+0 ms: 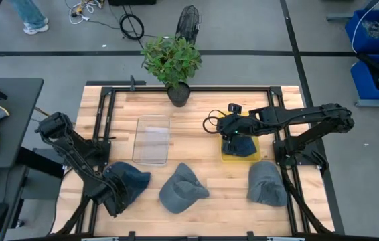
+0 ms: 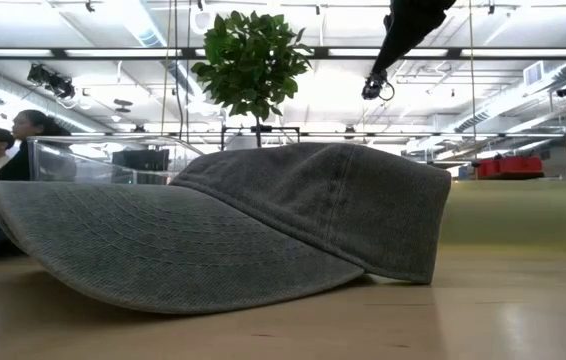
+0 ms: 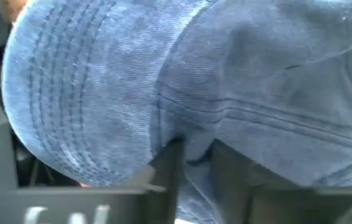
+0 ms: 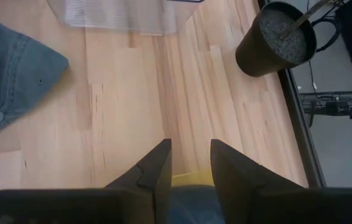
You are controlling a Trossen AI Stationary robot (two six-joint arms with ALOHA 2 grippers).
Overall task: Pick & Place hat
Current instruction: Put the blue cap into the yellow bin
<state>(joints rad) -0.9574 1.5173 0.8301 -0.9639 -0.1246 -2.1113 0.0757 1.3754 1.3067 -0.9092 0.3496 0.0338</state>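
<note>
A blue denim hat [image 1: 130, 178] lies at the table's near left corner, and my left gripper [image 1: 116, 194] is down on it, shut on its cloth [image 3: 194, 163]. A grey hat [image 1: 183, 189] rests on its brim at the near middle and fills the low view [image 2: 263, 220]. Another grey hat [image 1: 266, 182] lies near right. A dark blue hat [image 1: 242, 144] sits in a yellow bin [image 1: 224, 155]. My right gripper [image 4: 190, 158] hangs open above that bin's left edge, touching nothing. My left gripper pinches a fold of the denim hat's cloth [image 3: 196, 149] between its two fingers, where the stitched brim [image 3: 58, 106] meets the crown. The fingers [image 3: 166, 165] come from above, pointing down. The hat lies on the table; how many layers are caught cannot be told.
A clear plastic bin [image 1: 153, 139] stands at the middle of the table. A potted plant [image 1: 173, 63] stands at the far edge. A black metal frame [image 1: 102, 114] runs around the tabletop. Bare wood shows between the bin and the yellow one.
</note>
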